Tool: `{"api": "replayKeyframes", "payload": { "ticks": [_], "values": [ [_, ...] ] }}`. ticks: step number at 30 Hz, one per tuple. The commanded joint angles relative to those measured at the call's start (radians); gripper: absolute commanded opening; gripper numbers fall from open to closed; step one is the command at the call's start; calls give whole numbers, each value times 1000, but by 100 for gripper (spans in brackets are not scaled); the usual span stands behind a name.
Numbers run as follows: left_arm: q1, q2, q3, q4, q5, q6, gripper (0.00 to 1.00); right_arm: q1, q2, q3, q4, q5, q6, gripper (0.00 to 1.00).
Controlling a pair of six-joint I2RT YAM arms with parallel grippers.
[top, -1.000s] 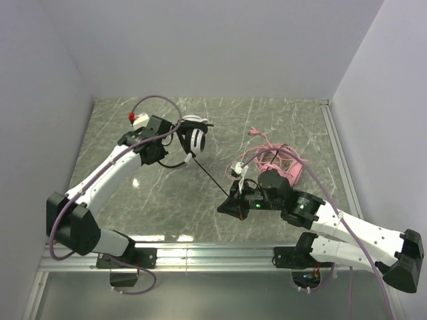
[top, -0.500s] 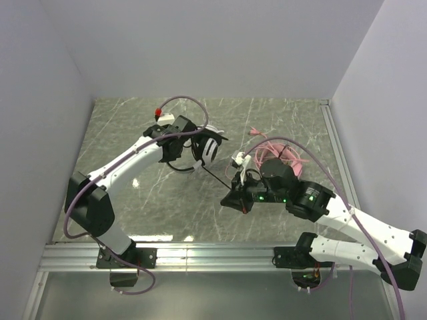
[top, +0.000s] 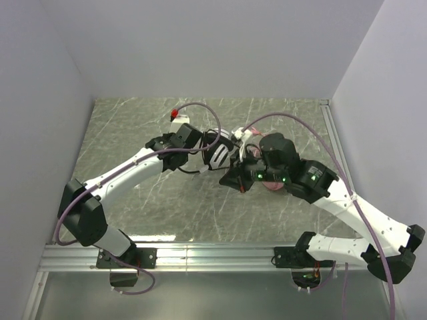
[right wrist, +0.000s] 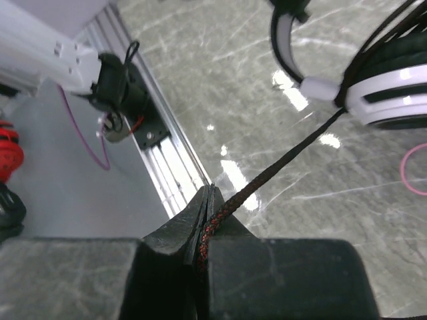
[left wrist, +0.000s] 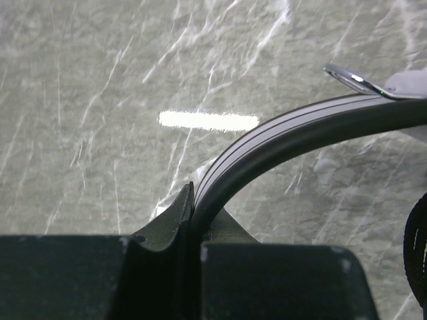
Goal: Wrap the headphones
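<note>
Where right jaws pinch it, black cable (right wrist: pixel 280 168) runs straight toward the earcup (right wrist: pixel 393 93).

In the top view the right arm (top: pixel 313 183) covers nearly all of the pink headset (top: pixel 270 185); only a sliver shows under the wrist. The black-and-white headset (top: pixel 218 155) is partly masked by the left gripper (top: pixel 203 149). In the left wrist view the headband (left wrist: pixel 300 130) runs out at the right edge, and its near end disappears between the dark, blurred left fingers (left wrist: pixel 87 273). In the right wrist view the black cable (right wrist: pixel 267 179) vanishes between the right fingers (right wrist: pixel 280 280). There the ear cup (right wrist: pixel 393 93) and the pink cable (right wrist: pixel 408 170) are cut by the right edge. A red object (right wrist: pixel 8 150) at the left edge is cropped beyond recognition.
</note>
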Motion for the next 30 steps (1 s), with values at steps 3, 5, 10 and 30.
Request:
{"api": "replayKeyframes", "payload": {
  "ticks": [3,5,10,30],
  "values": [
    [-23,-1,-26,126,-128,111,0,-111,-13,163,109,-175,24,0],
    [-39,2,-31,139,-118,131,0,-140,7,198,98,-202,24,0],
    [-67,-19,-72,194,-66,179,0,-213,56,276,78,-227,33,0],
    [77,65,72,-5,-28,-66,0,-378,33,132,178,-405,148,0]
  ]
}}
